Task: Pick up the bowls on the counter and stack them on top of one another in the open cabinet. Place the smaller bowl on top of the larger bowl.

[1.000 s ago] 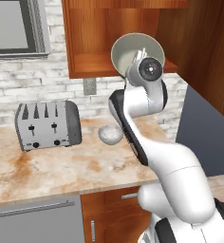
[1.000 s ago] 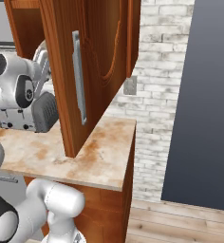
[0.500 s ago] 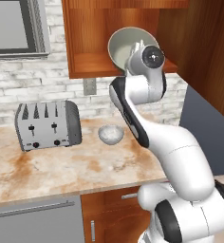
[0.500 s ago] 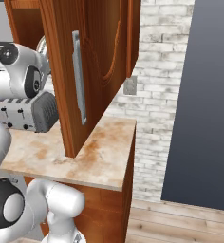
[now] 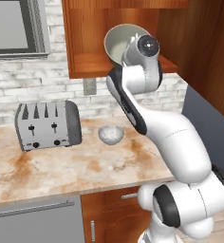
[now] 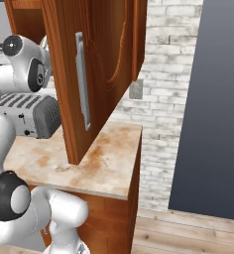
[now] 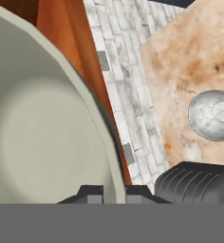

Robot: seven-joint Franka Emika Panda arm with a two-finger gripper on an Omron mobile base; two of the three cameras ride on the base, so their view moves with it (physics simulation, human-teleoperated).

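larger bowl [image 5: 119,43]: you've got it up at the mouth of the open cabinet [image 5: 88,64], tipped on edge with its pale inside facing the left base camera. Looks like it's over the shelf's right half, not set down yet as far as I can judge.

gripper [image 7: 115,193]: the two dark tips sit either side of the bowl's rim in the hand view, so it's pinching that rim. Jaws closed on it.

smaller bowl [image 5: 110,134]: sitting upright on the counter [image 5: 61,168], toward the back edge, just right of the toaster [image 5: 47,125]. Untouched.

progress: roughly a quarter in, I'd say. First bowl is lifted and nearly home. Left for you: set it flat on the shelf, let go, come back down for the small one, and nest it on top.

hard to see: the arm's wrist covers the bowl's right side in the left base view, so you can't tell if the bowl touches the shelf. The cabinet door [image 6: 84,74] blocks the shelf from the right base camera.
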